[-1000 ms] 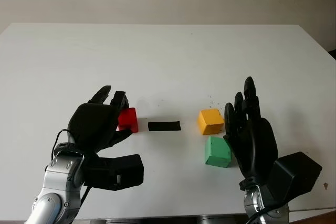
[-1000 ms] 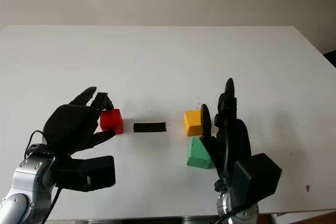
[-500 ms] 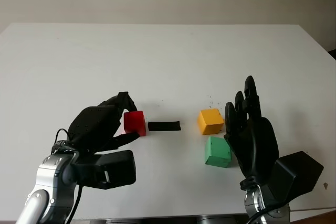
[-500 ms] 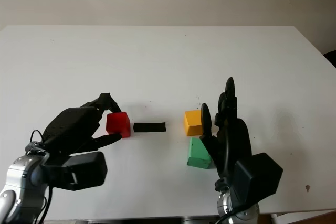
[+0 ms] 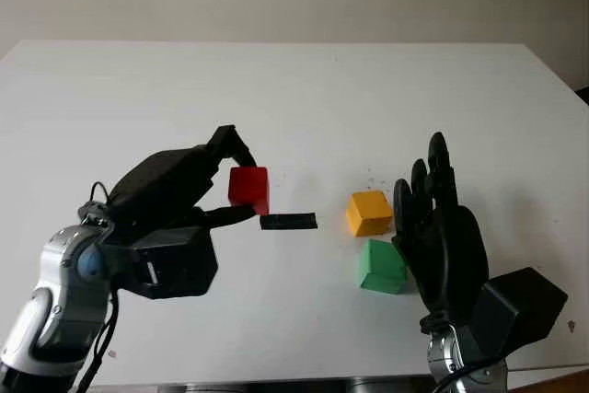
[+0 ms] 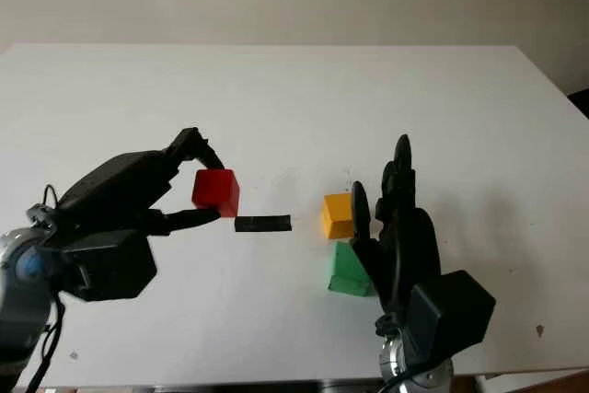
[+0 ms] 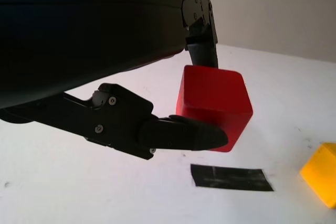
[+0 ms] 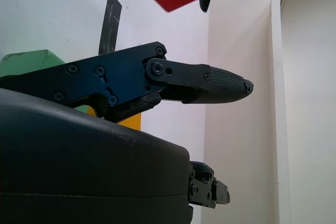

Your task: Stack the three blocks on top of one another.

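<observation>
My left hand [image 5: 235, 181] is shut on the red block [image 5: 248, 186], which hangs a little above the white table [image 5: 294, 98], left of a black tape strip [image 5: 288, 221]. In the left wrist view the red block [image 7: 212, 106] sits pinched between the fingers [image 7: 178, 132]. The yellow block [image 5: 369, 212] stands on the table right of the strip, and the green block [image 5: 381, 265] lies just in front of it. My right hand [image 5: 437, 227] is open, upright beside the green and yellow blocks on their right.
The black tape strip [image 6: 262, 223] lies flat on the table between the red and yellow blocks. Wide bare tabletop stretches behind the blocks and to both sides.
The left hand closed on the red block, then lifted it off the table and carried it up and slightly right. The right hand has not moved.
</observation>
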